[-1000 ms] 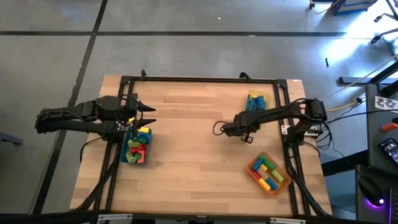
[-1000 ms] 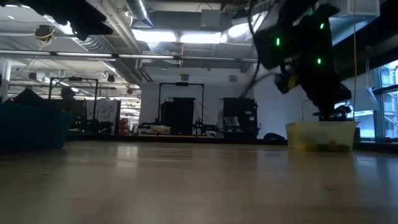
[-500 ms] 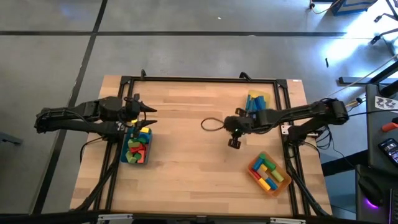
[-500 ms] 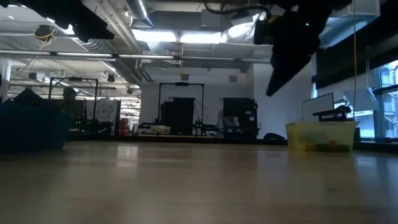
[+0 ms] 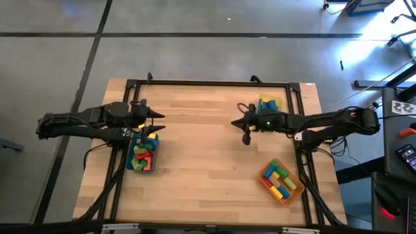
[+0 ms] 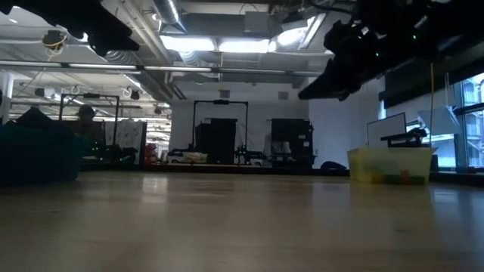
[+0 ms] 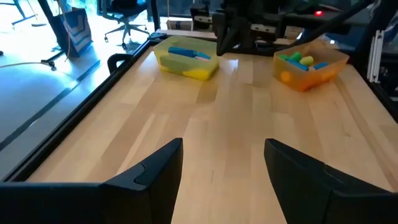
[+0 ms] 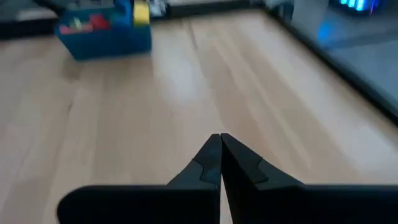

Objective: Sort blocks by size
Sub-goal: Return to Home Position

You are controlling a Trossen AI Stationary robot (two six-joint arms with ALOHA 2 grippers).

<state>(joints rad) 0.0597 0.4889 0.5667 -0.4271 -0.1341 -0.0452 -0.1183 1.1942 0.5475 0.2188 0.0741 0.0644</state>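
The blocks lie in three trays. A teal tray point(image 5: 143, 156) at the left holds red, green, yellow and blue blocks point(image 5: 142, 155). A yellow tray point(image 5: 268, 104) at the far right holds blue blocks point(image 7: 185, 52). An orange tray point(image 5: 281, 181) at the near right holds several mixed blocks point(image 5: 279, 180). My left gripper point(image 5: 160, 121) hangs open just beyond the teal tray's far end, nothing between its fingers point(image 7: 222, 155). My right gripper point(image 5: 234, 123) is shut and empty point(image 8: 219, 142), above the table's middle, pointing toward the left and slightly down.
A dark metal frame point(image 5: 208, 83) runs around the table's edge. Bare wood lies between the trays across the middle point(image 5: 195, 143). In the low view the yellow tray point(image 6: 389, 165) stands at the right and my right arm point(image 6: 363, 41) hangs above.
My right gripper has swung up from pointing down at the table to nearly level, pointing toward the table's left. It has risen and gone toward the table's middle as the arm stretched out. Nothing on the table has moved.
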